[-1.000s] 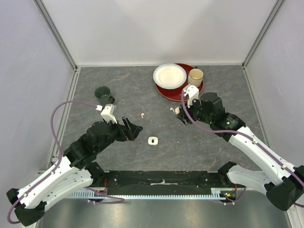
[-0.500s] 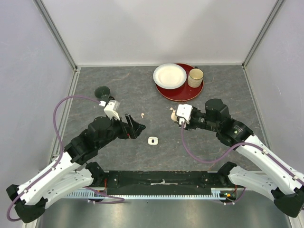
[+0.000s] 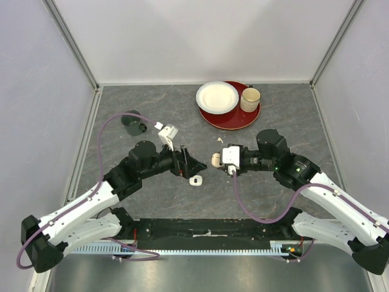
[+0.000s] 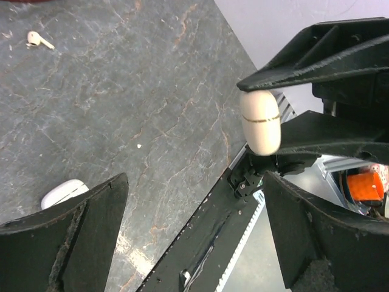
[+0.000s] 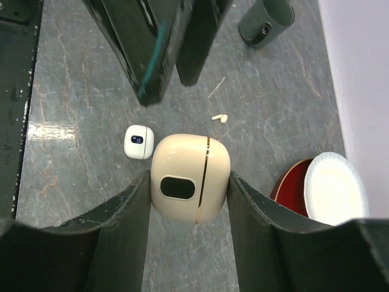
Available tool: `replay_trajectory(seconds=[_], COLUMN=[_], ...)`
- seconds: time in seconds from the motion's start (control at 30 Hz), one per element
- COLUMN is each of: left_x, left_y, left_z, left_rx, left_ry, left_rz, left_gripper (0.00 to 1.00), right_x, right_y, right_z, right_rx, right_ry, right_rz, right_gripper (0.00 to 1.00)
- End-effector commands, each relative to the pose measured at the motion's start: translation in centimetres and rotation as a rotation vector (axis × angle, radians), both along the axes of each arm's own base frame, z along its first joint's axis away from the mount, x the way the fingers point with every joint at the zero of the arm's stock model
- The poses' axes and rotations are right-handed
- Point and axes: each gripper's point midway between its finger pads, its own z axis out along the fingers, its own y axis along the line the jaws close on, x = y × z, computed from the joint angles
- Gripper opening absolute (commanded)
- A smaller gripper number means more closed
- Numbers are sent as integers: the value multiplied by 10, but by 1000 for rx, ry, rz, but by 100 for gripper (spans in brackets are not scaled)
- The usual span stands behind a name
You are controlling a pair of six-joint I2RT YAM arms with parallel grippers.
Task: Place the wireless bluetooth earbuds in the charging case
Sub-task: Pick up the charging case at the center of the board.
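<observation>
My right gripper (image 3: 217, 159) is shut on a cream charging case (image 5: 189, 178) with a gold seam, held above the table by its two sides. The same case (image 4: 260, 121) hangs in front of my left gripper (image 3: 196, 165), which is open and empty a short way to its left. One small white earbud (image 3: 220, 140) lies on the table just behind the case; the left wrist view shows it (image 4: 36, 39) far off. Another earbud (image 5: 219, 117) lies beyond the left fingers (image 5: 152, 48). A smaller white case (image 3: 195, 180) sits on the table below both grippers.
A red plate (image 3: 243, 118) with a white bowl (image 3: 217, 97) and a beige mug (image 3: 250, 97) stands at the back right. A dark green cup (image 3: 132, 120) lies at the back left. A black rail (image 3: 206, 230) runs along the near edge.
My left arm has reached right toward the table's middle, gripper still open. My right gripper has swung left and turned with the cream case, so the two grippers now nearly meet.
</observation>
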Motion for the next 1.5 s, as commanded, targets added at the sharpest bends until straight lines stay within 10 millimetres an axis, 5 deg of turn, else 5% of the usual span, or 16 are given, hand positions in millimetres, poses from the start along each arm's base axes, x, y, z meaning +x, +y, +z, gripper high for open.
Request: replay_trajectory(seconds=[0.0,0.23,0.7,1.2,1.23,1.3,1.43,1.47], left_x=[-1,-3,-8,-14,-13,-13,-14,-12], left_y=[-21,-38,-56,-61,-61,-60,-56,-54], left_z=[40,46,21,11,10,9,14,13], left_rx=[-111,-164,-153,-134,-130,-121,-130,-130], left_ry=[-75,-31,45,67,68,56,24,20], left_rz=[-84,-132,-162,-202,-199,-200,-192,-176], left_gripper=[96,94,80,28,6,2,2,2], right_x=[-13,-13,-9,-6,-6,-6,-7,-7], right_y=[7,11,29,37,37,37,35,35], right_z=[8,3,4,-1,0,3,7,8], right_rx=[26,21,83,83,86,97,127,135], right_ry=[-28,-34,-29,-27,-30,-32,-21,-17], right_rz=[61,32,-20,-64,-63,-74,-96,-98], right_gripper=[0,0,0,0,0,0,20,37])
